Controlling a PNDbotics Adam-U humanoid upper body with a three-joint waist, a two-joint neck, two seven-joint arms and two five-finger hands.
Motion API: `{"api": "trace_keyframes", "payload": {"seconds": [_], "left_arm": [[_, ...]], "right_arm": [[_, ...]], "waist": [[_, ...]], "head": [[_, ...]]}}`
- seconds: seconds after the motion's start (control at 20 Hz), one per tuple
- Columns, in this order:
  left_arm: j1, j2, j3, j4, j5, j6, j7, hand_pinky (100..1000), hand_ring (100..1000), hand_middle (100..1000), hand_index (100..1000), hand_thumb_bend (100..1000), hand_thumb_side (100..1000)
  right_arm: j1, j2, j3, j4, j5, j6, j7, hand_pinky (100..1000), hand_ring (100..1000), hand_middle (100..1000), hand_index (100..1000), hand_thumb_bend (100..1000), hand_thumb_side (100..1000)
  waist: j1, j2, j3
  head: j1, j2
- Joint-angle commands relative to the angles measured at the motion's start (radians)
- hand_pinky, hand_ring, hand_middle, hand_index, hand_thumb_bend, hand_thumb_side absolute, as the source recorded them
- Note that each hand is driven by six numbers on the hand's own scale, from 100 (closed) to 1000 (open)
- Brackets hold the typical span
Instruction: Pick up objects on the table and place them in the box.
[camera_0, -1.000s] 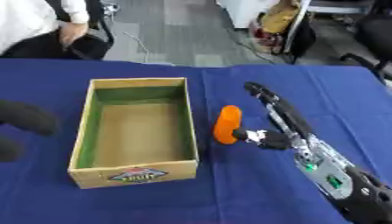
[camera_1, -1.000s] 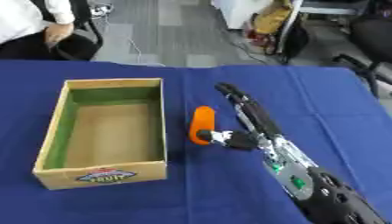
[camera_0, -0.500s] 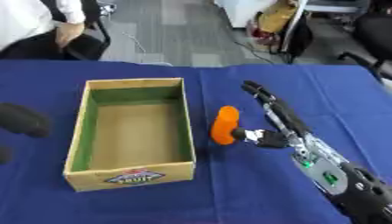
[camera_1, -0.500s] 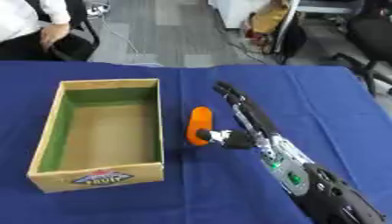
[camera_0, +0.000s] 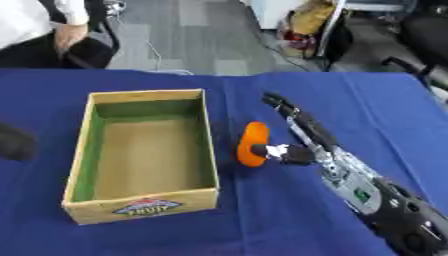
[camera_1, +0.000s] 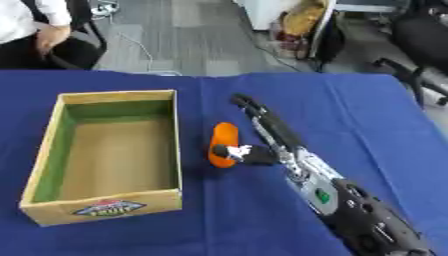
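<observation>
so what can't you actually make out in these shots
- Left hand: only a dark blurred shape cut off by the left eye view's left edge; fingers unreadable.
- Orange object: its right side is hidden by the right hand.
- Box: inner face of the near wall hidden.

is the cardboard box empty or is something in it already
Empty: the box shows only its bare brown floor. The orange object lies on the blue cloth outside it, beside the right hand.

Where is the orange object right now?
The orange object lies on the blue table near the middle of both views, just right of the cardboard box, with the right hand's thumb above it.
</observation>
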Motion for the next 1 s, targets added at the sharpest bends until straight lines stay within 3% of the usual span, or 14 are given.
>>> {"api": "trace_keyframes", "payload": {"seconds": [0.05,0.5,0.65,0.85,1.0], "left_arm": [[-0.024,-0.002,0.003,-0.014,0.001,0.001,0.0,721,671,736,733,124,851],[-0.046,-0.019,0.004,-0.014,0.008,0.005,0.003,719,671,734,733,127,848],[-0.051,-0.021,0.002,-0.014,0.01,0.006,-0.002,719,671,733,733,127,850],[-0.055,-0.022,0.002,-0.014,0.009,0.01,-0.005,719,671,733,732,126,850],[-0.061,-0.024,0.001,-0.014,0.011,0.008,-0.005,719,671,732,731,126,850]], "right_arm": [[-0.023,-0.043,-0.006,0.001,0.008,-0.003,0.015,981,908,1000,1000,880,1000],[-0.037,-0.059,-0.008,0.05,0.028,-0.014,0.03,948,885,999,1000,862,1000],[-0.037,-0.064,-0.009,0.052,0.038,-0.024,0.027,852,853,975,1000,849,1000],[-0.035,-0.074,-0.011,0.049,0.061,-0.033,0.018,759,818,958,1000,843,1000],[-0.037,-0.082,-0.015,0.058,0.074,-0.035,0.005,622,774,936,1000,833,1000]], "waist": [[0.001,-0.011,0.004],[-0.003,-0.001,0.026],[-0.007,0.002,0.031],[-0.009,0.004,0.036],[-0.008,0.007,0.04]], "head": [[-0.016,-0.02],[-0.037,-0.046],[-0.077,-0.06],[-0.098,-0.052],[-0.11,-0.047]]}}
